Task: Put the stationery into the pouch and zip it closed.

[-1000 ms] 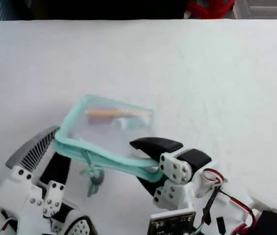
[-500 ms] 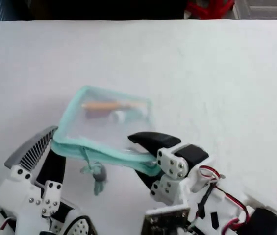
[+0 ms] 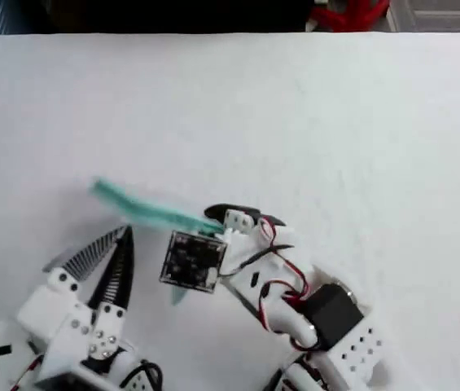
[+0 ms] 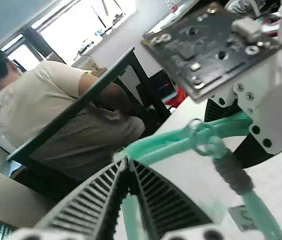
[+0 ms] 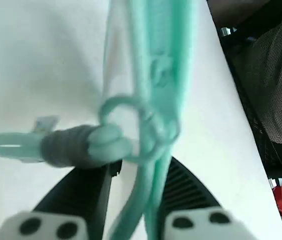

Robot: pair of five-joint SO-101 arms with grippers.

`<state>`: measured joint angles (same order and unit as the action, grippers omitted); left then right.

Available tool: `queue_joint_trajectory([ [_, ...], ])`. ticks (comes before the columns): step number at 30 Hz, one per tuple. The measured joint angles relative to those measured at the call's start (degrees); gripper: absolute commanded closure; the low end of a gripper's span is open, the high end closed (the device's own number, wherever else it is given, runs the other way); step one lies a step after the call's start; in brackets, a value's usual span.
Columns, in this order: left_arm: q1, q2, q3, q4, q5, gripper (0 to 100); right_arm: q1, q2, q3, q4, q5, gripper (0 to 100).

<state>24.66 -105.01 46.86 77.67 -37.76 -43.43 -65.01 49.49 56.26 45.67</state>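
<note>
Pouch [image 3: 144, 210] is up on edge over the table's [image 3: 335, 114] near middle. Right gripper [image 3: 225, 218] is clamped on the pouch rim, zip pull [image 5: 76, 146] just beside it. Left gripper [image 4: 127, 165] tips are pinched together on the pouch's teal edge.
</note>
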Motion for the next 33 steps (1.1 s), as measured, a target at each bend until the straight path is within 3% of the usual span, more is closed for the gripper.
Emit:
queue_joint_trajectory([
  [8, 0.0, 0.0, 6.24, 0.0, 0.18, 98, 1.23, 0.09, 2.46, -2.11, 0.35, 97.7],
  [10, 0.0, 0.0, 6.24, 0.18, -2.81, 95, 1.93, 0.0, 2.9, -2.29, 1.67, 97.7],
  [17, -9.49, 0.0, 5.01, 0.44, -8.53, 65, 3.34, -0.79, 3.25, 0.35, 3.08, 97.7],
  [21, -12.66, 0.0, 4.84, 0.44, -13.27, 65, 3.25, -0.79, 3.25, 1.05, 3.08, 97.7],
  [27, -12.13, 0.0, 10.73, -3.34, -22.86, 65, -2.2, -0.79, 3.25, 5.8, 4.75, 97.7],
  [33, -12.13, 0.0, 14.15, -6.42, -28.66, 65, -2.99, -0.79, 3.25, 6.33, 5.71, 97.7],
])
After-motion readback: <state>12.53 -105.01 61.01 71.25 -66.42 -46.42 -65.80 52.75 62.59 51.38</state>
